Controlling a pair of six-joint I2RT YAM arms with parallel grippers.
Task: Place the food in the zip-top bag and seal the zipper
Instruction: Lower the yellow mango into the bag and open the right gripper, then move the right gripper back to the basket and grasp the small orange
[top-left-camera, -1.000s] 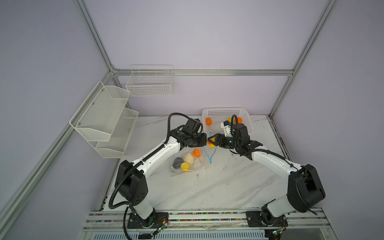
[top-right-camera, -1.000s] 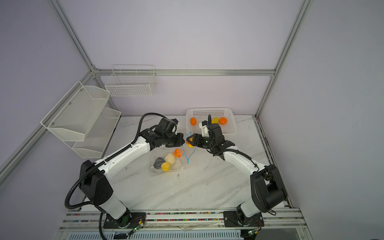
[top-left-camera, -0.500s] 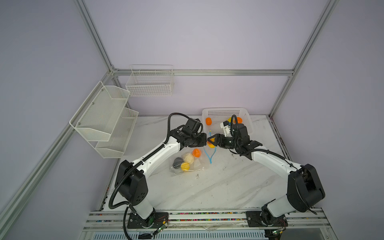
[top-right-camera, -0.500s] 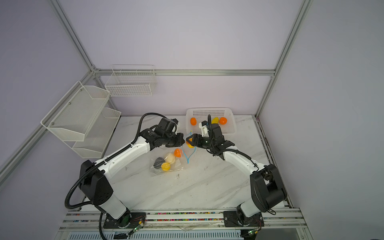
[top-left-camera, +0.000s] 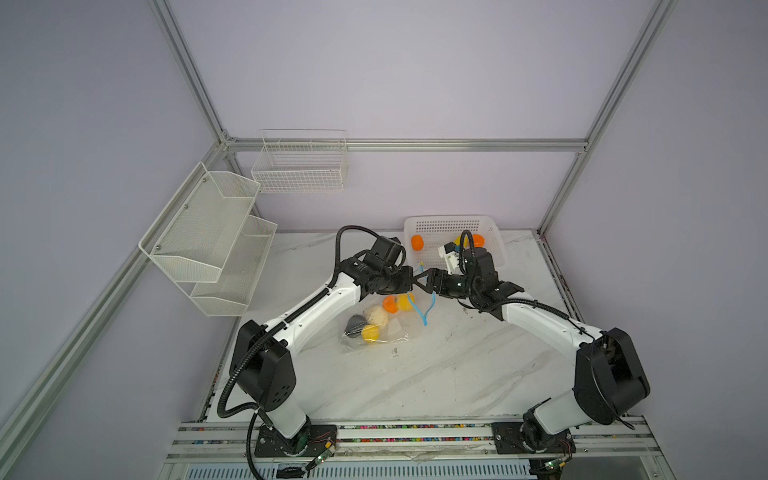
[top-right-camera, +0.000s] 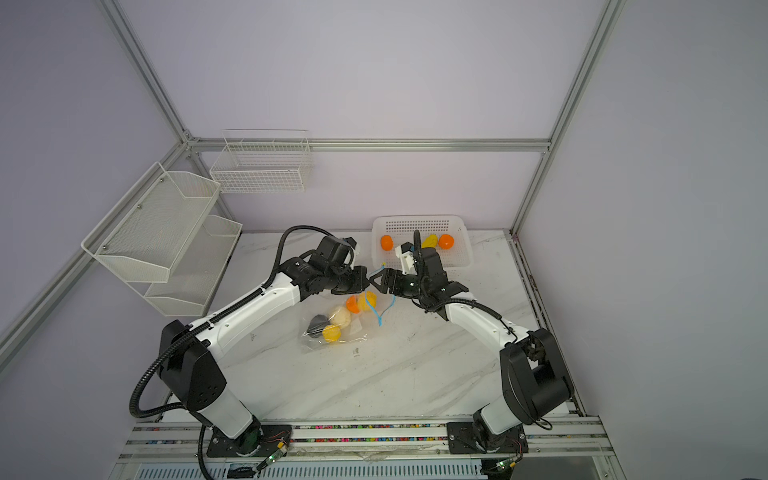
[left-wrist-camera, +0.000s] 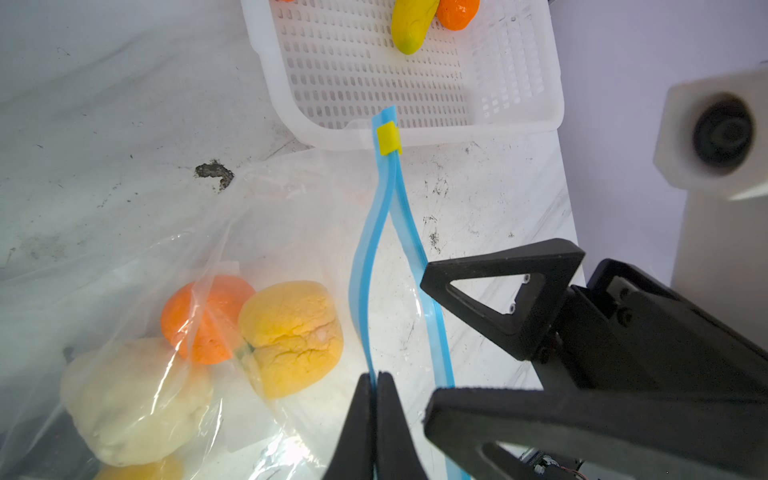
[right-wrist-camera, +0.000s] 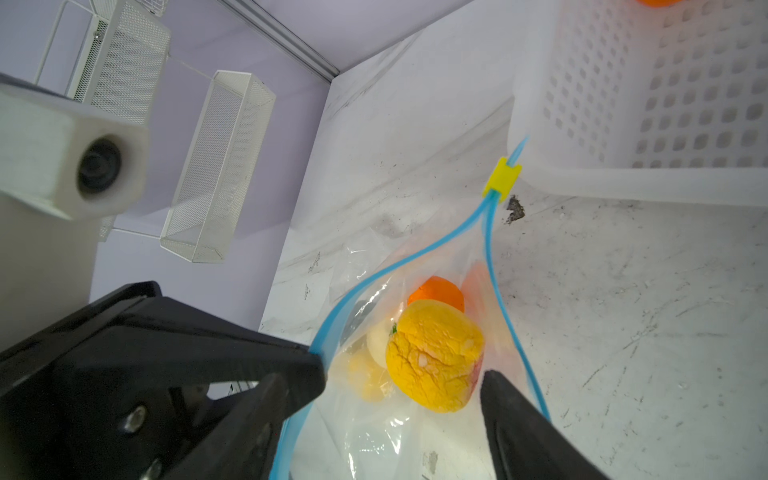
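The zip-top bag (top-left-camera: 376, 332) lies on the marble table with its mouth held apart. My left gripper (left-wrist-camera: 376, 377) is shut on one lip of the blue zipper (left-wrist-camera: 365, 249), whose yellow slider (left-wrist-camera: 388, 138) sits at the far end by the basket. My right gripper (right-wrist-camera: 384, 399) hangs open over the bag mouth, holding nothing. Food in the bag: a yellow fruit (right-wrist-camera: 434, 361) just inside the mouth, an orange ball (left-wrist-camera: 199, 320), a cream bulb (left-wrist-camera: 133, 399), a dark lump (top-left-camera: 355, 324) and another yellow fruit (top-left-camera: 370, 332).
A white perforated basket (top-left-camera: 494, 232) at the back holds two orange balls (top-left-camera: 417, 242) (top-left-camera: 477, 240) and an elongated yellow fruit (left-wrist-camera: 411, 25). White mesh shelves (top-left-camera: 208, 249) and a wire basket (top-left-camera: 299, 166) hang on the left and back walls. The two grippers nearly touch.
The right gripper's jaws have spread wider, and the yellow fruit it carried now lies inside the bag mouth beside the orange ball. The left gripper has kept its hold.
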